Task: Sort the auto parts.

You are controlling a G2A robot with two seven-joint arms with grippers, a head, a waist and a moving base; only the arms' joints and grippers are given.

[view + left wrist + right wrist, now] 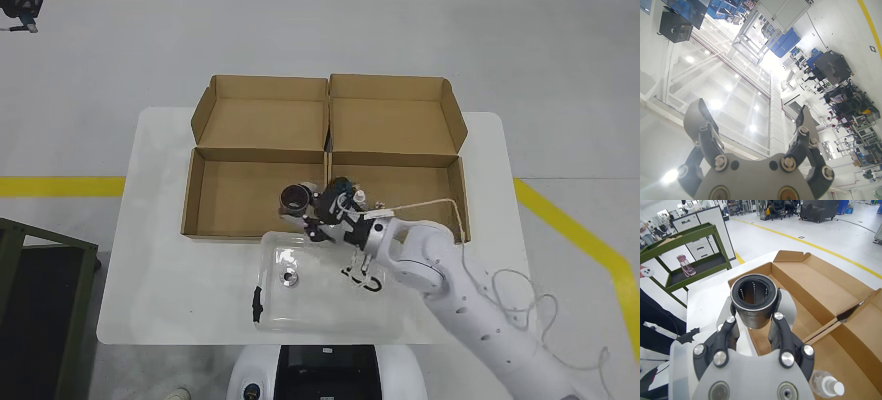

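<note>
On the white table (160, 250) two open cardboard boxes sat side by side, the left box (225, 195) against the right box (400, 190), with a clear tray (270, 305) just in front of them. Our left gripper (753, 109) was released and held nothing. Our right gripper (753, 311) was clenched around a black cylindrical bearing (753, 294), over the left box's near corner beside the right box. A small metal ring (290, 278) lay in the tray. We judged the sorting well along: the bearing was not yet set down, and the ring was left.
</note>
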